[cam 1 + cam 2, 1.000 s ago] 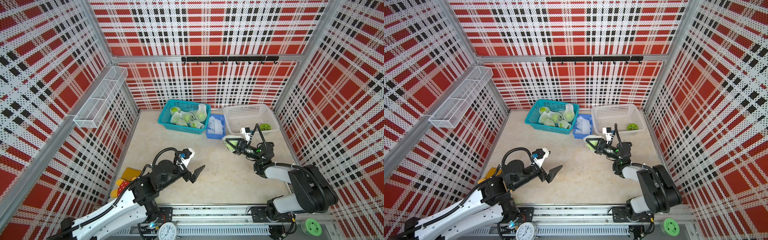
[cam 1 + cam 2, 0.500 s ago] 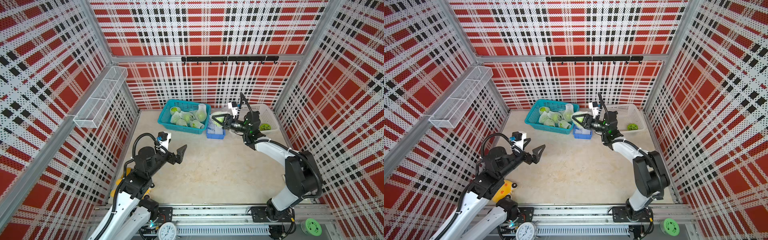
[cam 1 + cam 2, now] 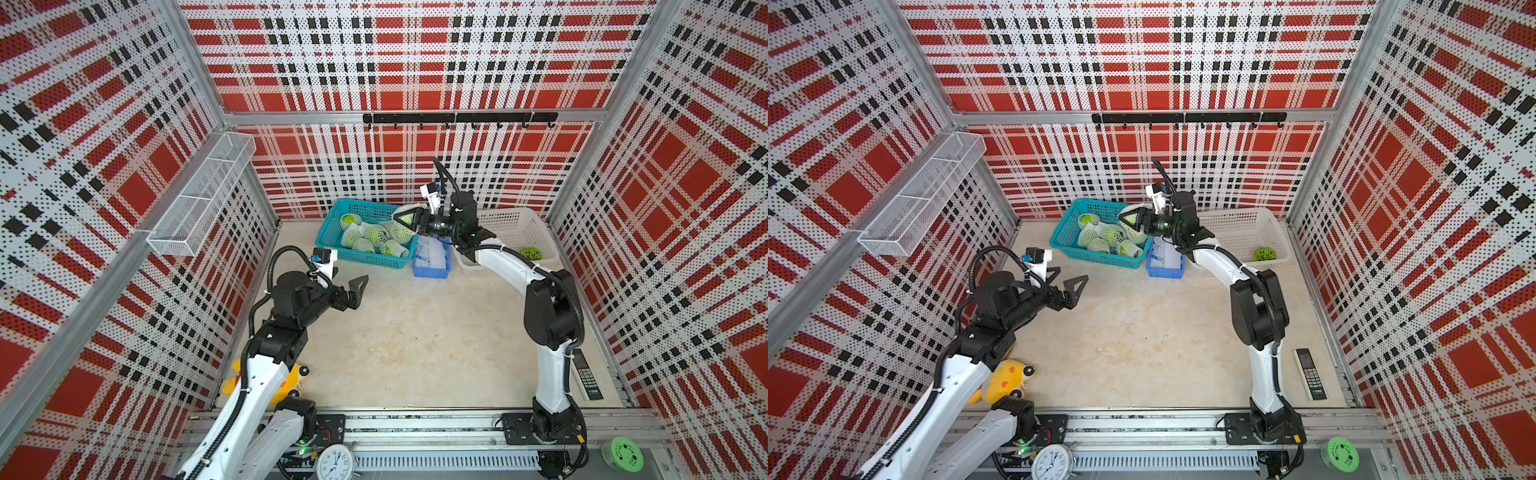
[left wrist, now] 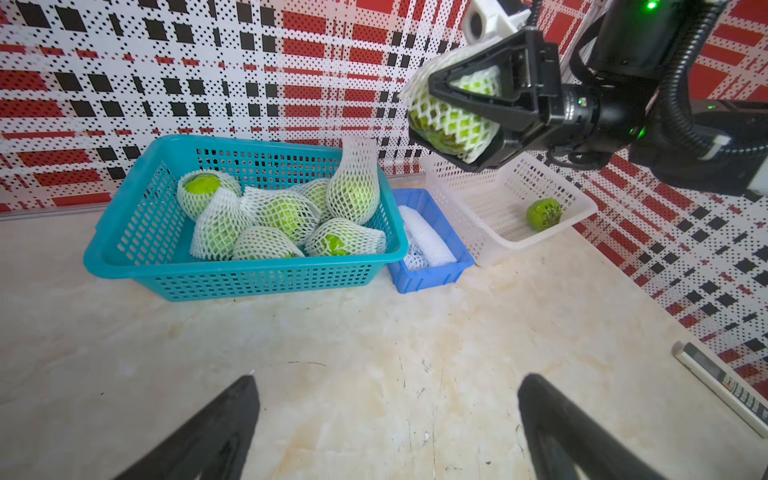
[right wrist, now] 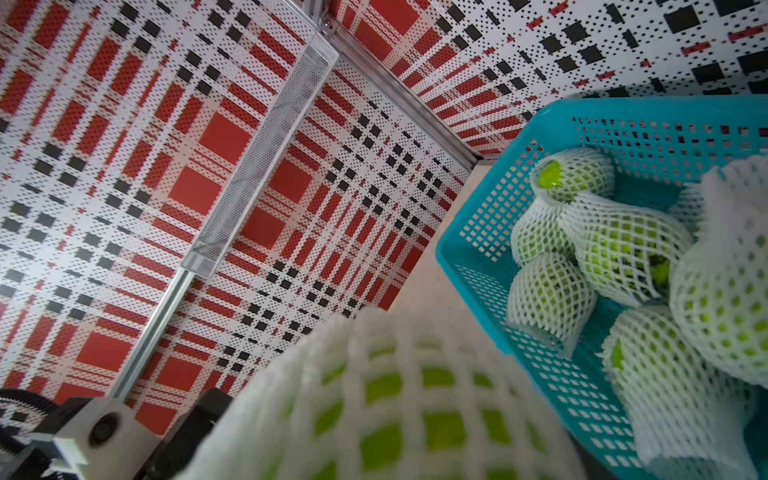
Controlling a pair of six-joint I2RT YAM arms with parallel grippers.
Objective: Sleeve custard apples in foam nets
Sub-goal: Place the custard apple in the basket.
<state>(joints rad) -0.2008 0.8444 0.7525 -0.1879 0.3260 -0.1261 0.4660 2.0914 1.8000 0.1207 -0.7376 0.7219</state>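
- In both top views the right claw (image 3: 404, 217) hangs raised near the right end of the teal basket (image 3: 365, 261), clamped on a netted custard apple (image 3: 409, 216). It is held high, I judge, so it can clear the rim and drop among the sleeved fruits (image 3: 376, 240) piled inside.
- The right arm reaches far forward, with its forearm nearly level and the claw pointing toward the left wall.
- The left claw (image 3: 1066, 277) hovers over the bare table (image 3: 415, 332) with its jaws wide apart and empty, well apart from the baskets. Its arm is folded back, probably to stay out of the drop.
- Just beside the teal basket sits a blue tray (image 3: 432, 273) of spare foam nets (image 3: 430, 252). Next comes a white basket (image 3: 515, 216) with one bare custard apple (image 3: 530, 252) — supply beside output, so each trip is short.
- Left wrist view: the net covers the held fruit fully, and a jaw presses each side. The left claw's own tips stand wide apart over the table.
- Right wrist view: the held fruit fills the foreground, blurred. The teal basket lies beyond and to one side of it, so the claw looks short of the basket's middle.
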